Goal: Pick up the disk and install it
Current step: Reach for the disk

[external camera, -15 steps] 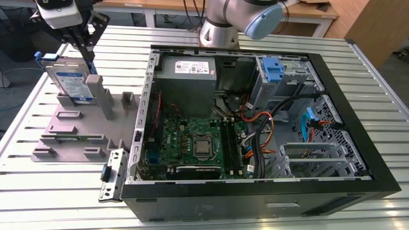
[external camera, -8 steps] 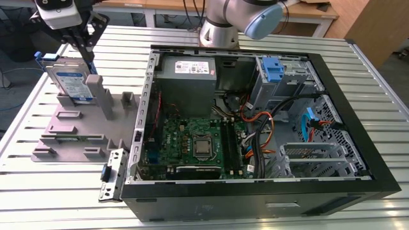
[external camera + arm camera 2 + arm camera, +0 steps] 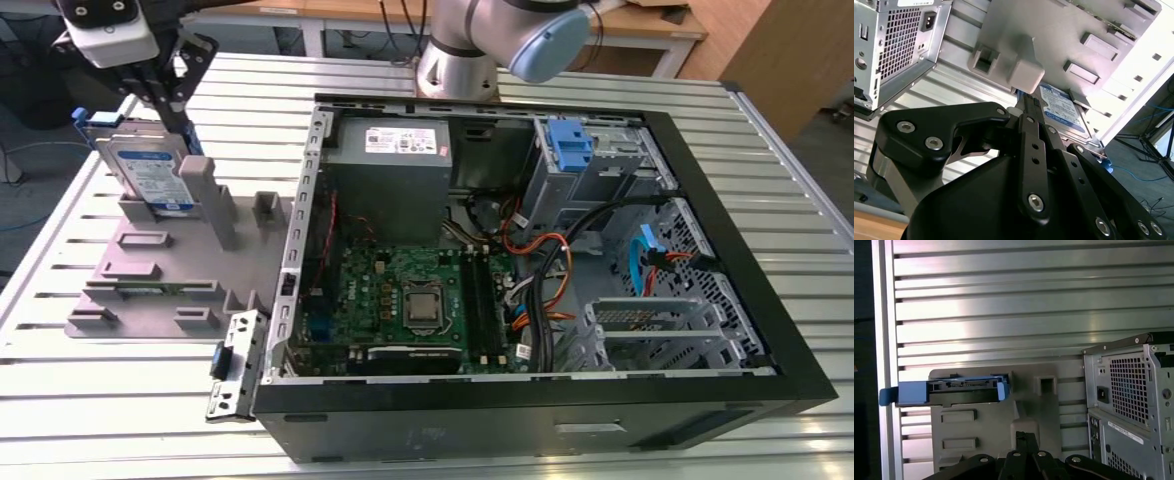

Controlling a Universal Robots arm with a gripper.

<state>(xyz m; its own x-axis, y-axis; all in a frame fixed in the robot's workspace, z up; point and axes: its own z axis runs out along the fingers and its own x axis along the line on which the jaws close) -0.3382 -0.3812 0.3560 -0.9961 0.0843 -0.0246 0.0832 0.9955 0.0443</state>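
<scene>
The disk [image 3: 150,170], a silver drive with a blue-and-white label and blue side rails, stands on edge in the grey slotted tray [image 3: 134,270] at the exterior view's left. My gripper [image 3: 176,125] hangs at the disk's upper edge, on the side toward the computer case. Its black fingers look shut together with nothing between them. In the second wrist view the fingertips [image 3: 1026,100] sit beside a grey tray post, with the disk [image 3: 1064,107] just beyond. In the first wrist view the disk [image 3: 949,390] lies off to one side of the gripper [image 3: 1025,436].
The open computer case [image 3: 747,330] lies on the slatted metal table [image 3: 134,420], with a motherboard [image 3: 407,300], a grey power supply [image 3: 390,150] and a blue-latched drive bay [image 3: 570,145] inside. The arm's base [image 3: 461,60] stands behind the case. A loose bracket [image 3: 234,365] lies by the case's front corner.
</scene>
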